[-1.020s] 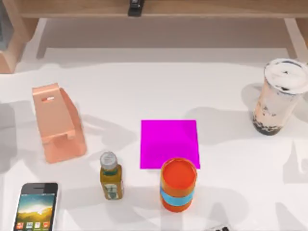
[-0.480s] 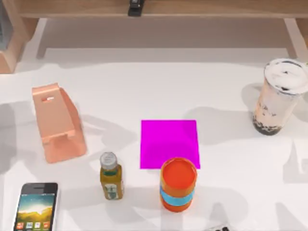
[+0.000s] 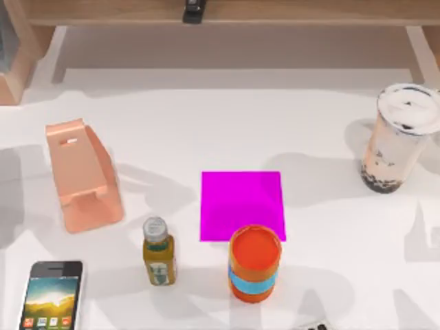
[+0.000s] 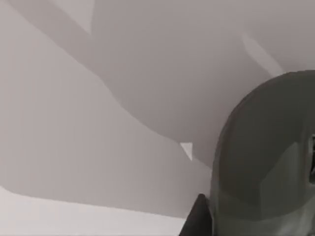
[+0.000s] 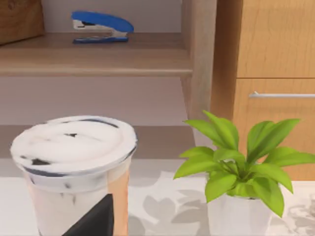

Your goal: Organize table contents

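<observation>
On the white table point(image 3: 206, 124) a white-edged smartphone point(image 3: 53, 297) with a colourful screen lies flat at the front left. A clear lidded milk-tea cup point(image 3: 399, 137) with dark pearls stands upright at the right edge. In the right wrist view the same cup point(image 5: 74, 167) rises close ahead, and a dark part of my right gripper point(image 5: 93, 219) shows in front of its wall. The left wrist view looks at bare tabletop in shadow, with a dark tip of my left gripper point(image 4: 197, 219) beside a grey rounded shape point(image 4: 266, 157) that I cannot identify.
A salmon phone stand point(image 3: 82, 175) sits at the left and a magenta mat point(image 3: 242, 205) at centre. An amber bottle point(image 3: 158, 251) and an orange can point(image 3: 254, 265) stand in front. A wooden shelf point(image 3: 227, 14) runs along the back. A potted plant point(image 5: 236, 167) stands beside the cup.
</observation>
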### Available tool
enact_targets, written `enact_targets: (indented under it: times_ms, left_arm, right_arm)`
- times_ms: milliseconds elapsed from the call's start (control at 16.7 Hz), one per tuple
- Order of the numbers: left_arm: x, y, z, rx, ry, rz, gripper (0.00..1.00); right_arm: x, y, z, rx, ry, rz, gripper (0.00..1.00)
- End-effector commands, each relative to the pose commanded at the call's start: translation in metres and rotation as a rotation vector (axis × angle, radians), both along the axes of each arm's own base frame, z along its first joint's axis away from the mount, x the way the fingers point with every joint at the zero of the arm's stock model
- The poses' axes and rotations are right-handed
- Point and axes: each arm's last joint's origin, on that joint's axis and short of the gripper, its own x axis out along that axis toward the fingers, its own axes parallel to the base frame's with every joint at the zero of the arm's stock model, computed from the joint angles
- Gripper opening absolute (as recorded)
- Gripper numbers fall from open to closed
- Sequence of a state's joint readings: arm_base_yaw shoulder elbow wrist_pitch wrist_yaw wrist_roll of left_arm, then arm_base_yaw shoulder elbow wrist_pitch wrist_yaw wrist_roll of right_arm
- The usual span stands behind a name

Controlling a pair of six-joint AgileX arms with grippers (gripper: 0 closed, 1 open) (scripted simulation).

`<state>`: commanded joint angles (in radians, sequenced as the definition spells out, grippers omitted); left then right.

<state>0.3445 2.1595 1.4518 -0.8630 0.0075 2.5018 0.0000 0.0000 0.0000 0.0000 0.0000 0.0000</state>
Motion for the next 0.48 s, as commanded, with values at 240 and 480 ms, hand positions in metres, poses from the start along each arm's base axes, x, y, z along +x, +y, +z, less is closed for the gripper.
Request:
enact_targets:
  times_ms: [240,480]
  left_arm:
    - [0.0,0.0,0.0,0.0,0.0,0.0,0.0]
    - [-0.001,-0.0001,0.0071,0.014,-0.005,0.006,0.0]
  right_arm:
    - [0.0,0.0,0.0,0.0,0.0,0.0,1.0]
    - [0.0,0.0,0.0,0.0,0.0,0.0,1.0]
